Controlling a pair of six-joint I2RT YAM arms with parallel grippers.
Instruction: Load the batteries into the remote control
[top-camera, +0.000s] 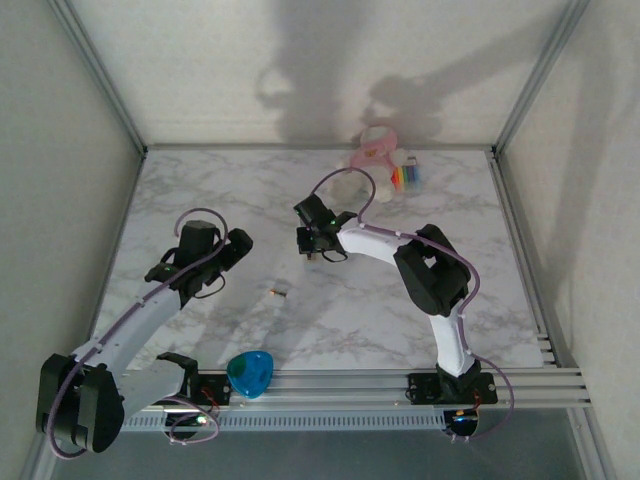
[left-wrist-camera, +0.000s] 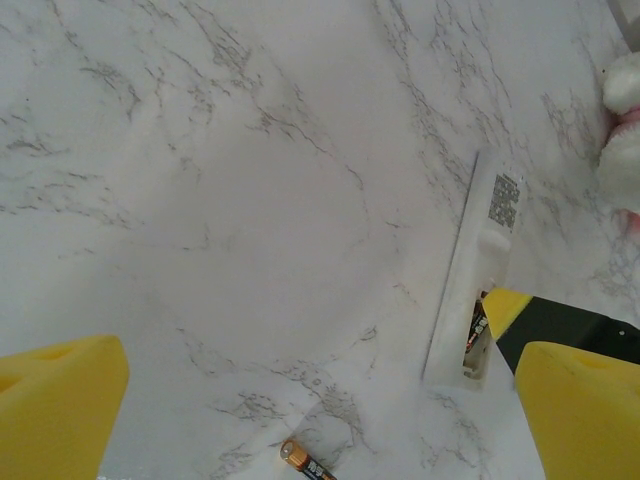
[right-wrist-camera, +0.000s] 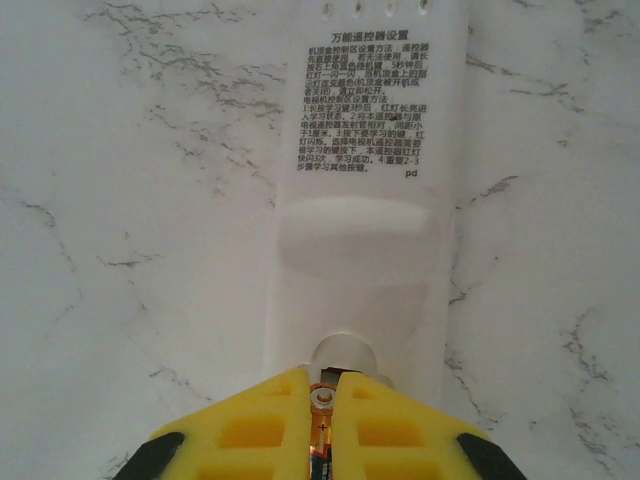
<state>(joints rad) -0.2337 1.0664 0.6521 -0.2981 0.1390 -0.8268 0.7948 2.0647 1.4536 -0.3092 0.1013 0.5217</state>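
With your right pincer (right-wrist-camera: 322, 385) closed, tips on the battery (right-wrist-camera: 322, 450) in the open bay of the face-down remote (right-wrist-camera: 365, 200) at mid-table (top-camera: 440, 200), press straight down, slowly; left pincer (left-wrist-camera: 325, 348) gapes wide near the loose battery (left-wrist-camera: 308, 462).

a white, marble-veined desk (top-camera: 200, 200) is seen. the remote control (right-wrist-camera: 370, 200) is laid flat on it, back side up with a printed label showing. its near end is found directly under the closed tips of the right end effector (right-wrist-camera: 322, 395), and the rest stretches away ahead of them. one loose battery (left-wrist-camera: 308, 465), dark with an orange end, is laid on bare desk between the spread fingers of the left end effector (left-wrist-camera: 315, 350), apart from the remote control. a pink-and-white plush toy (top-camera: 375, 148) and a rainbow-striped item (top-camera: 405, 177) are placed well beyond the right end effector.
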